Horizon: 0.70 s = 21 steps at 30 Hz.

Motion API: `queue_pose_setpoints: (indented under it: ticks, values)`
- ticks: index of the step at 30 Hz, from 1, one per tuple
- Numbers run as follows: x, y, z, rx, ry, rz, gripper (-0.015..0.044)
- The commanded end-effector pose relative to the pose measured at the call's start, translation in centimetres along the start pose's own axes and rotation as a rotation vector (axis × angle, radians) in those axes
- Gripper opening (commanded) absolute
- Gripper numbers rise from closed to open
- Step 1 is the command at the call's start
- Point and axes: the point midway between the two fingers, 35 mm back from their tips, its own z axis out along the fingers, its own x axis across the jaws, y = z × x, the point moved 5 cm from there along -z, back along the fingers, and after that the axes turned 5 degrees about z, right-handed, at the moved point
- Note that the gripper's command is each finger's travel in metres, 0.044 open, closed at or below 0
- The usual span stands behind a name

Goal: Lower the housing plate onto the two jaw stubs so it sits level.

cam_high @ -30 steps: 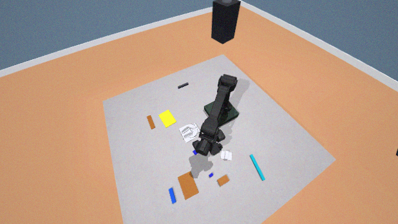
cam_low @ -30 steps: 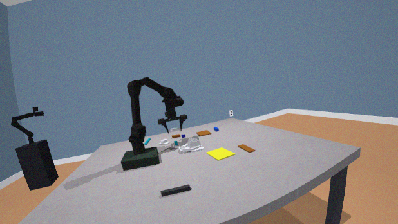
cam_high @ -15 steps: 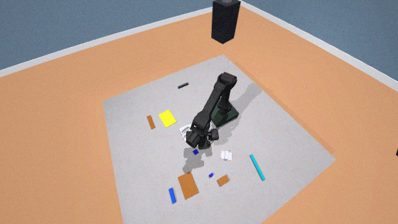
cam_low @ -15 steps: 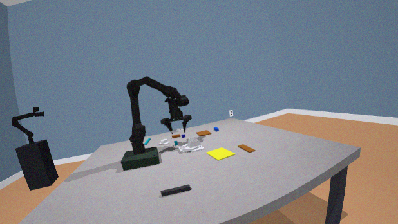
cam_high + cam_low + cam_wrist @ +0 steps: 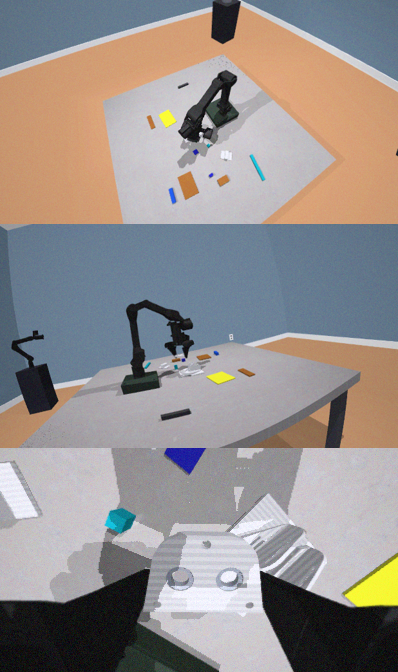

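My gripper (image 5: 201, 135) (image 5: 181, 356) (image 5: 203, 575) is shut on the white housing plate (image 5: 205, 555), whose sides lie between the two fingertips. The plate shows two round features side by side and small holes near its edges. It is held above the table. The white jaw assembly (image 5: 191, 372) (image 5: 295, 555) lies on the table below. In the wrist view it shows at the right of the plate and partly behind it. In the top view the arm hides most of it. The jaw stubs cannot be made out clearly.
A teal block (image 5: 208, 145) (image 5: 176, 367) (image 5: 120, 521), a dark blue block (image 5: 196, 152) (image 5: 186, 458) and a white ribbed part (image 5: 226, 155) (image 5: 164, 365) (image 5: 19, 493) lie nearby. A yellow sheet (image 5: 167, 118) (image 5: 221, 378) (image 5: 380, 583) lies beyond the jaw assembly. Orange blocks lie farther out.
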Motion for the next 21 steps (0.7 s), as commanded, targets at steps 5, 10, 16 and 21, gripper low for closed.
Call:
queue_pose_setpoints:
  ticks: [5,10,16,21]
  values:
    - [-2.1,-1.5,0.0,-0.004,0.002,0.225,0.0351]
    - [-3.4,-2.5,0.0,-0.004,0.000,0.365,0.0351]
    - [-4.8,-3.7,0.0,-0.005,-0.002,0.533,0.0351]
    - [-5.9,-4.9,0.0,-0.005,-0.004,0.673,0.0351]
